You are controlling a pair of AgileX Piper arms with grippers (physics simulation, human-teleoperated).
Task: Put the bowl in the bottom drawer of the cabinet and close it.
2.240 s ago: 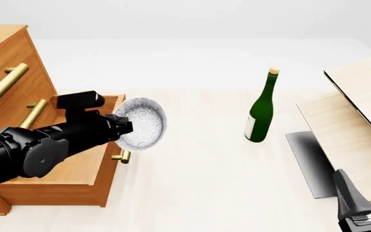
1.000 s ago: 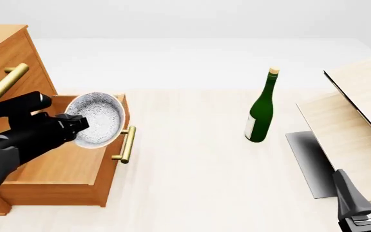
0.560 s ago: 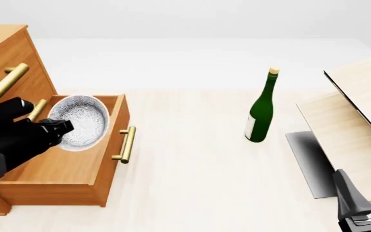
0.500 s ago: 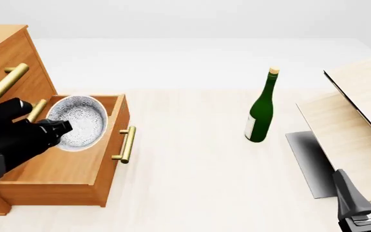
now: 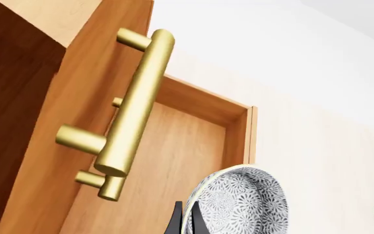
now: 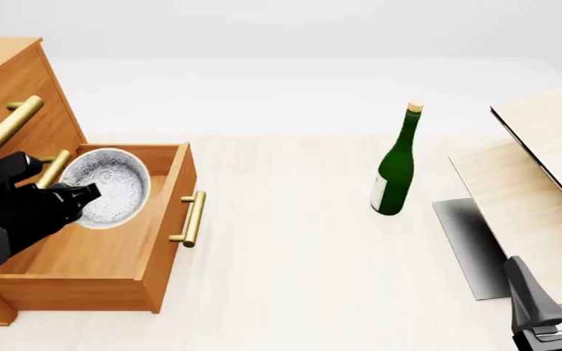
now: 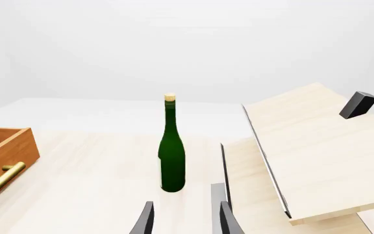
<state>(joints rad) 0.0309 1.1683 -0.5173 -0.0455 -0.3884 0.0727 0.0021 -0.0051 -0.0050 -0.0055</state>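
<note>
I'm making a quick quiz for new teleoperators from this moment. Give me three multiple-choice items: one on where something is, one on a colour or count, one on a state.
1. Where is the bowl?
A. On the table beside the bottle
B. Held over the open bottom drawer
C. On top of the cabinet

2. What colour is the bottle?
A. Green
B. Blue
C. Clear

3. What is the state of the bottom drawer?
A. Pushed fully shut
B. Removed from the cabinet
C. Pulled out and open

Answers:
1 B: the left gripper grips the bowl's rim, tilted on edge, above the drawer's inside.
2 A: the glass is dark green in the front and right wrist views.
3 C: the drawer sticks out of the cabinet, its wooden floor showing.
</note>
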